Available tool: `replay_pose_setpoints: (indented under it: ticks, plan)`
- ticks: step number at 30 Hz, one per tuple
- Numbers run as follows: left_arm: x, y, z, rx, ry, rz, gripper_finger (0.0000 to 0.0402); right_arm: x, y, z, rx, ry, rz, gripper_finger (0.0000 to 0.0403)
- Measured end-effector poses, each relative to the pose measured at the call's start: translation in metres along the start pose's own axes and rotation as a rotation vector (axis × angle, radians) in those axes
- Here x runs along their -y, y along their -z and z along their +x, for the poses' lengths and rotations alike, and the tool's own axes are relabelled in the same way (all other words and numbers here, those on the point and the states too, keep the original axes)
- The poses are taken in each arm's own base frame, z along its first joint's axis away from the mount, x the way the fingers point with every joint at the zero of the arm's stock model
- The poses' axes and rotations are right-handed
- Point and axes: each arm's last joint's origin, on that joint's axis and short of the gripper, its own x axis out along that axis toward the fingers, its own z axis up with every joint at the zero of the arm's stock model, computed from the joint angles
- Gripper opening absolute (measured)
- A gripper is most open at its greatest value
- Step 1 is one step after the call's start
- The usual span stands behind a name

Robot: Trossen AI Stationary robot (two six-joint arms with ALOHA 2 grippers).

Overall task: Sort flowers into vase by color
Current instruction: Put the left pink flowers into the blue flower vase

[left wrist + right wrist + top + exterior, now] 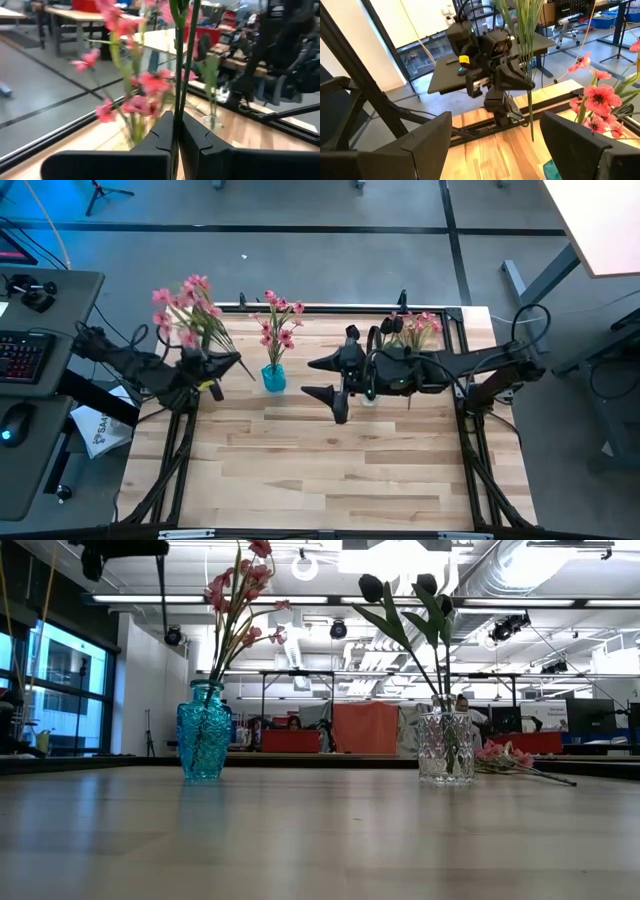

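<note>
Wood table (330, 480) takes up most of the high view, both arms over its far half. Left arm (130, 365) comes in from the left edge, left gripper (215, 370) near the far-left corner, fingers (165, 137) pressed together on green stems of a pink spray (190, 305); blossoms fan out above the gripper toward the far edge, clear of the table. Right arm (480, 370) reaches in from the right, right gripper (330, 380) around mid-table, fingers (427, 137) spread wide, nothing between them. Blue vase (273, 377) stands upright just right of the left gripper, between the two grippers, and holds pink flowers (277, 320). Low view shows the same vase with the pink stems leaning slightly right. Clear vase (446, 748) stands upright to the right of the blue one, well apart from it; it holds dark tulips (400, 588) with green leaves. In the high view this vase is mostly hidden under the right arm. More pink flowers (422, 328) lie flat on the table near the far-right corner, beyond the right arm; low view puts them just right of the clear vase, stems pointing right. Right wrist view looks past its open fingers at the left gripper and its stems hanging down.
</note>
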Motion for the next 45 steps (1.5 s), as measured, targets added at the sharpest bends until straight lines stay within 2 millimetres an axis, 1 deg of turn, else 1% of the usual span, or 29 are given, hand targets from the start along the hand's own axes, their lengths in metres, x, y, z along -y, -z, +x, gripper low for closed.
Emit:
replay_pose_setpoints:
  ticks: [3, 6, 8, 13, 15, 18, 24, 27, 34, 37, 41, 45]
  plan:
    - [0.004, 0.015, 0.008, 0.040, 0.048, 0.001, 0.0000, 0.000, 0.002, 0.001, -0.011, 0.004, -0.002, 0.0298]
    - [0.002, 0.025, 0.016, 0.073, 0.078, 0.023, 0.0000, 0.001, 0.002, 0.002, -0.014, 0.006, -0.004, 0.0298]
    - [-0.002, 0.026, 0.019, 0.086, 0.084, 0.045, 0.0000, 0.000, 0.002, 0.002, -0.011, 0.008, -0.004, 0.0298]
    - [-0.016, 0.018, 0.023, 0.117, 0.127, 0.104, 0.0000, 0.001, 0.003, 0.002, -0.023, 0.012, 0.014, 0.0298]
    - [-0.023, 0.019, 0.025, 0.092, 0.136, 0.129, 0.0000, 0.001, 0.004, 0.002, -0.029, 0.014, 0.019, 0.0298]
    - [-0.032, 0.021, 0.029, 0.050, 0.163, 0.118, 0.0000, 0.001, 0.004, 0.002, -0.033, 0.016, 0.033, 0.0298]
    - [-0.042, 0.020, 0.037, 0.032, 0.182, 0.121, 0.0000, 0.001, 0.004, 0.002, -0.033, 0.015, 0.033, 0.0298]
    - [-0.046, 0.029, 0.042, 0.026, 0.179, 0.129, 0.0000, 0.001, 0.004, 0.002, -0.032, 0.019, 0.033, 0.0298]
    - [-0.055, 0.052, 0.052, 0.077, 0.171, 0.086, 0.0000, 0.002, 0.004, 0.002, -0.024, 0.042, 0.038, 0.0298]
    - [-0.056, 0.056, 0.053, 0.073, 0.165, 0.098, 0.0000, 0.002, 0.004, 0.002, -0.023, 0.045, 0.038, 0.0298]
    - [-0.057, 0.062, 0.053, 0.020, 0.159, 0.086, 0.0001, 0.002, 0.004, 0.002, -0.023, 0.045, 0.039, 0.0298]
    - [-0.058, 0.067, 0.053, -0.025, 0.151, 0.074, 0.0017, 0.003, 0.004, 0.002, -0.009, 0.082, 0.051, 0.0298]
